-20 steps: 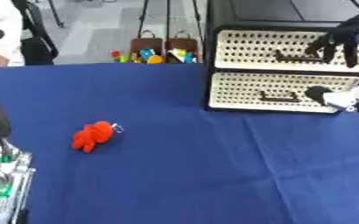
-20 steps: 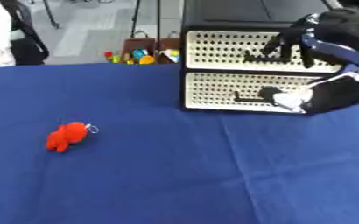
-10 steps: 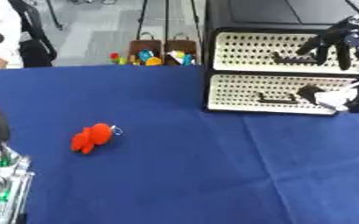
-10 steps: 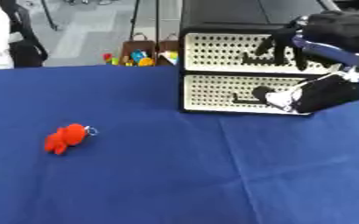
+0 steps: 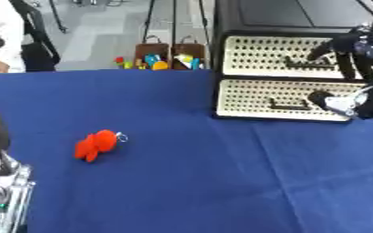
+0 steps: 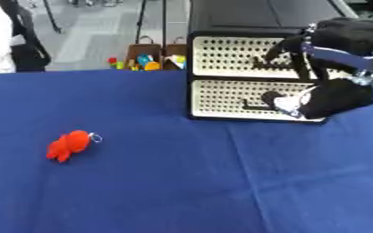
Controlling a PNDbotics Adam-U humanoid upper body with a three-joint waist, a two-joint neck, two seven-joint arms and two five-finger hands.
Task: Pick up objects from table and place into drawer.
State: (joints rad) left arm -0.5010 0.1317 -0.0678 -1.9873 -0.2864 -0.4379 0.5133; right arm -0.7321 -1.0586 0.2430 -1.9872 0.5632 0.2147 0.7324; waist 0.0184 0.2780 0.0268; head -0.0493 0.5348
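Little has changed since a second ago: the right hand [image 6: 289, 105] stays at the upper drawer's handle [image 5: 289, 106], and the red toy [image 5: 94, 145] lies where it lay.

Dark fingers [image 6: 271, 96] reach the right end of the handle, but whether they are curled round it or only touching I cannot tell. Both perforated drawers of the cabinet [image 5: 245, 63] look closed, so the hand is probably there to pull one open before anything goes in. The toy, with a small ring at one end, rests on the blue desk [image 5: 189, 191], well apart from the cabinet and untouched. At the lower left corner a silver-and-black part shows, likely the left arm; its hand cannot be made out.
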